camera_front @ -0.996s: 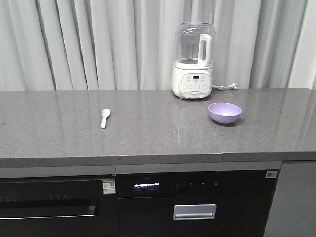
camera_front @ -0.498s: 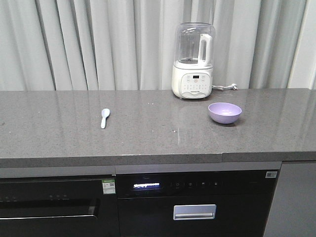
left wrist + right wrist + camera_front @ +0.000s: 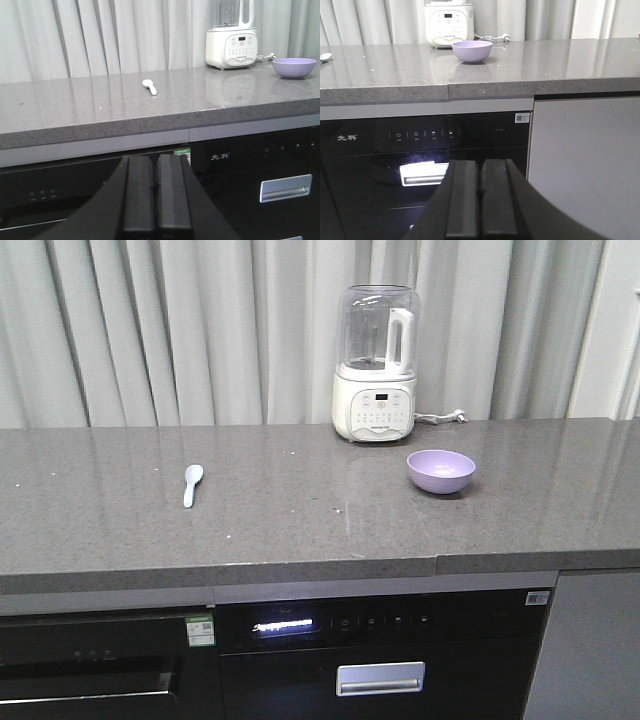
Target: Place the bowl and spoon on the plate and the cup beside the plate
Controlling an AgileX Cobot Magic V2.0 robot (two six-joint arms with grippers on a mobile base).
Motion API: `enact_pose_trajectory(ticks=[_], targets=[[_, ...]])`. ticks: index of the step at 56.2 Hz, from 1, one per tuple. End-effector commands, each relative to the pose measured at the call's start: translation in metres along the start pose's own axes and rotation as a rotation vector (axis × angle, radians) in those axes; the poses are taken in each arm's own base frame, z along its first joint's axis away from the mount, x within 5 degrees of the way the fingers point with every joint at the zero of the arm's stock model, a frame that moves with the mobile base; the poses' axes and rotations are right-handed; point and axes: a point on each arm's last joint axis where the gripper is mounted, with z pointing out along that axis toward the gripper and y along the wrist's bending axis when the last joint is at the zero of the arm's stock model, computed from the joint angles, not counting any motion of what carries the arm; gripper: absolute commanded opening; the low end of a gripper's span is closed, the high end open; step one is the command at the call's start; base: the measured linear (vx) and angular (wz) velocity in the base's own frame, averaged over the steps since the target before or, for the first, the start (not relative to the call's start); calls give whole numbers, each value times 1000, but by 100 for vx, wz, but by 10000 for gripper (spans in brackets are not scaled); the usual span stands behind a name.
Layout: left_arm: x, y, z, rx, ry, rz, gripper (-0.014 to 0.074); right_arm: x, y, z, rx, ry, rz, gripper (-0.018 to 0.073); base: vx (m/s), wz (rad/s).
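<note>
The lavender bowl (image 3: 441, 470) sits right of centre on the countertop (image 3: 300, 530), toward its back edge, just in front of the white blender (image 3: 376, 365). The pale blue spoon (image 3: 192, 484) lies well apart, toward the left. Left gripper (image 3: 156, 161) and right gripper (image 3: 480, 164) hang in front of the front edge, both clenched on nothing.
</note>
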Motion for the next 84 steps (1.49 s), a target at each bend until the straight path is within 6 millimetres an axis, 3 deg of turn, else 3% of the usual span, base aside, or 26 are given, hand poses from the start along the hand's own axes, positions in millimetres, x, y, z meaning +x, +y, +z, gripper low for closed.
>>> enact_pose_trajectory(ticks=[1,47,84], targets=[[-17,0,-2,-3,-112,-19,-3,-6,0,0,-1,-78,-8,-8,13,-10],[-17,0,-2,-3,-112,-19,-3,-6,0,0,-1,-78,-8,-8,27,-17],[-17,0,-2,-3,-112,-19,-3,-6,0,0,-1,-78,-8,-8,33,29]])
